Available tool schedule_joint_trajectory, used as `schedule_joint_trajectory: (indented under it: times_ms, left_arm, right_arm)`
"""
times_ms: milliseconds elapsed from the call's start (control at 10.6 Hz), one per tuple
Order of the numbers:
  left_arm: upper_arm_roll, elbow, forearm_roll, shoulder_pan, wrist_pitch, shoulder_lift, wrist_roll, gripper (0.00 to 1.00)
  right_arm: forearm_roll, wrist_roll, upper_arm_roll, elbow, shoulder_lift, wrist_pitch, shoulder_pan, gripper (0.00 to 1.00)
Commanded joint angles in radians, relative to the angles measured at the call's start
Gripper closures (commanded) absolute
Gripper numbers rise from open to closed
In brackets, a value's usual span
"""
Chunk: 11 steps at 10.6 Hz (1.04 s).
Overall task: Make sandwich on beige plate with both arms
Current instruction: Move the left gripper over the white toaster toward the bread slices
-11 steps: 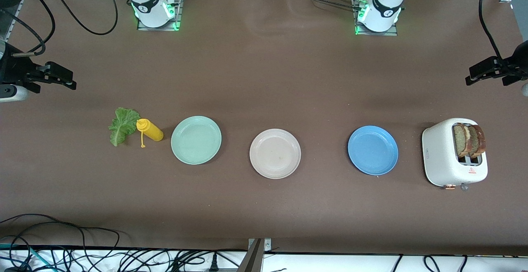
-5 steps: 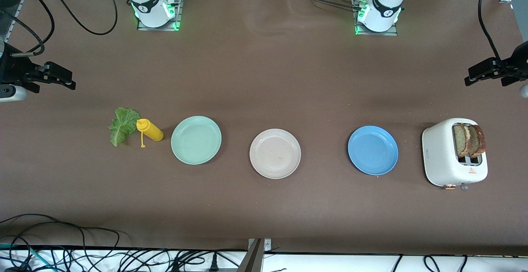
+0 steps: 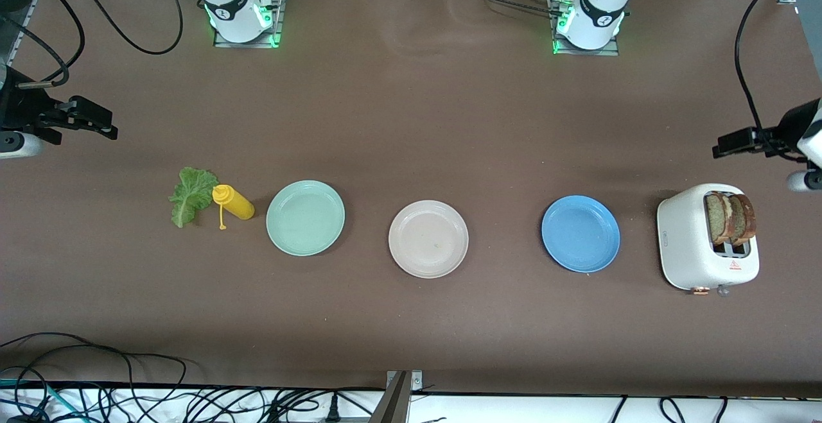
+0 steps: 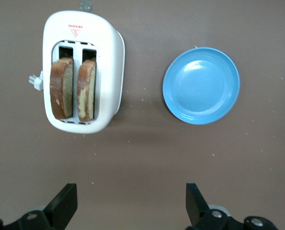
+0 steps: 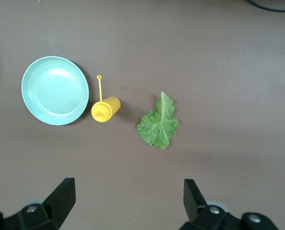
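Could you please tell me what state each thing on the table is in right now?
Beige plate: bare.
Mint-green plate: bare.
Blue plate: bare.
Toaster: two bread slices upright in its slots.
Lettuce leaf: flat on the table.
Yellow bottle: standing upright, cap off on its tether.
Left claw: open, holding nothing.
Right claw: open, holding nothing.

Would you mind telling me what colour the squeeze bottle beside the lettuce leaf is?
The squeeze bottle is yellow, cap included; it shows best in the right wrist view.

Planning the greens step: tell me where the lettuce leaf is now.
The lettuce leaf lies on the table toward the right arm's end, next to the yellow bottle beside the mint-green plate.
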Motion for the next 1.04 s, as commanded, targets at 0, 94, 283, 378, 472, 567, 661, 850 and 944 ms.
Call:
schedule_joint_trajectory:
  times_ms: [0,94,283,378,472,567,661,850,944]
  left_arm:
    - [-0.004,0.027,0.053,0.012,0.064,0.083,0.020,0.00]
    - [-0.004,0.027,0.053,0.018,0.093,0.111,0.020,0.00]
    - [-0.004,0.027,0.047,0.044,0.159,0.161,0.020,0.00]
    - [-0.004,0.027,0.045,0.044,0.172,0.183,0.020,0.00]
    - [-0.004,0.029,0.045,0.044,0.196,0.195,0.020,0.00]
    - [-0.004,0.029,0.045,0.044,0.219,0.212,0.020,0.00]
    - [-0.004,0.029,0.045,0.045,0.237,0.229,0.023,0.00]
    - [-0.004,0.032,0.042,0.052,0.251,0.246,0.041,0.00]
    - [-0.004,0.032,0.042,0.053,0.271,0.252,0.043,0.00]
  right_arm:
    - [0.009,-0.003,-0.002,0.003,-0.010,-0.012,-0.001,0.00]
    - [0.009,-0.004,-0.002,0.003,-0.010,-0.012,-0.001,0.00]
    - [0.009,-0.004,-0.002,0.003,-0.010,-0.012,-0.001,0.00]
    - [0.009,-0.004,-0.002,0.003,-0.010,-0.012,-0.002,0.00]
    - [0.009,-0.003,-0.002,0.003,-0.010,-0.012,-0.002,0.00]
    - [0.009,-0.004,-0.002,0.003,-0.010,-0.012,-0.001,0.00]
    - [0.009,-0.003,-0.002,0.003,-0.010,-0.012,-0.002,0.00]
    - [0.009,-0.004,-0.002,0.003,-0.010,-0.012,-0.002,0.00]
    - [0.009,-0.004,-0.002,0.003,-0.010,-0.012,-0.002,0.00]
